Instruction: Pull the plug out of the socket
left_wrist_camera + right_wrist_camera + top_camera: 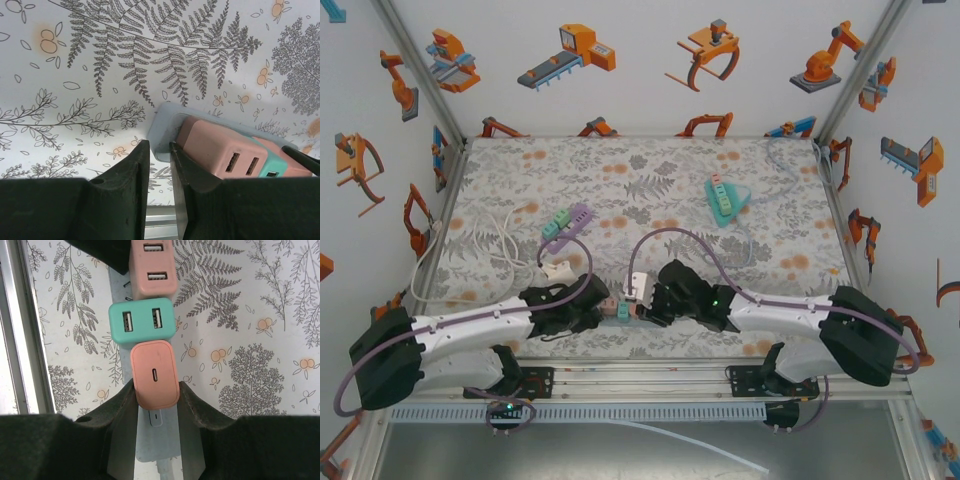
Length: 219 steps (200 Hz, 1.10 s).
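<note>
the strip (154,442) is seen near the near edge of the table (650,170), in the middle, between the two arms. three plugs are stuck into it in a row. the pink plug (155,375) sits at the right end of the row. the green plug (142,320) is right next to it, touching it. the other pink plug (152,267) comes after that, toward the left.

the right gripper (156,385) is clenched on the pink plug. its black fingers (200,415) are pressed on both sides of the plug. the plug is seated in the strip.

the left gripper (159,146) is placed at the left end of the strip. its fingers (125,185) are still closing, and the end wall of the strip is between the tips, but it is not yet grasping the strip.

a purple strip (578,218) is seen farther back on the left. a blue-green strip (724,198) lies far back on the right. a white cable (485,240) is curled on the left side of the table, well apart from both grippers.
</note>
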Available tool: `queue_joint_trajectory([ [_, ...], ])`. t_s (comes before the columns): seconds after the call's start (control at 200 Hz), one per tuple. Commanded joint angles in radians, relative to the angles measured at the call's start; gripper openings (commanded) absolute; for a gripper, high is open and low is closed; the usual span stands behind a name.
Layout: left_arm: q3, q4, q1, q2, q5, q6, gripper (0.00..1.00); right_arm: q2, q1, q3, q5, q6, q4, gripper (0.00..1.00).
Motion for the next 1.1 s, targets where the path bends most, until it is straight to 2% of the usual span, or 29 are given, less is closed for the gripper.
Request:
queue_joint_trajectory([
  [0.0, -0.197, 0.106, 0.005, 0.334, 0.124, 0.046, 0.27, -0.044, 0.042, 0.012, -0.22, -0.022, 0.248, 0.0],
  [0.295, -0.179, 0.097, 0.008, 0.362, 0.126, 0.052, 0.26, -0.085, 0.012, -0.023, -0.224, -0.013, 0.32, 0.0],
  [0.431, -0.185, 0.086, 0.008, 0.367, 0.121, 0.035, 0.2, -0.103, -0.01, -0.034, -0.225, -0.015, 0.332, 0.0],
  [0.841, -0.174, 0.076, 0.007, 0.37, 0.115, 0.044, 0.19, -0.103, -0.039, -0.047, -0.231, 0.002, 0.391, 0.0],
  [0.911, -0.168, 0.07, 0.004, 0.365, 0.112, 0.05, 0.19, -0.087, -0.04, -0.046, -0.211, -0.009, 0.336, 0.23],
  [1.001, -0.164, 0.067, -0.001, 0.365, 0.109, 0.053, 0.19, -0.073, -0.039, -0.029, -0.179, -0.052, 0.229, 0.47],
  [1.091, -0.16, 0.067, -0.002, 0.368, 0.107, 0.056, 0.19, -0.051, -0.039, 0.016, -0.149, -0.099, 0.113, 0.51],
])
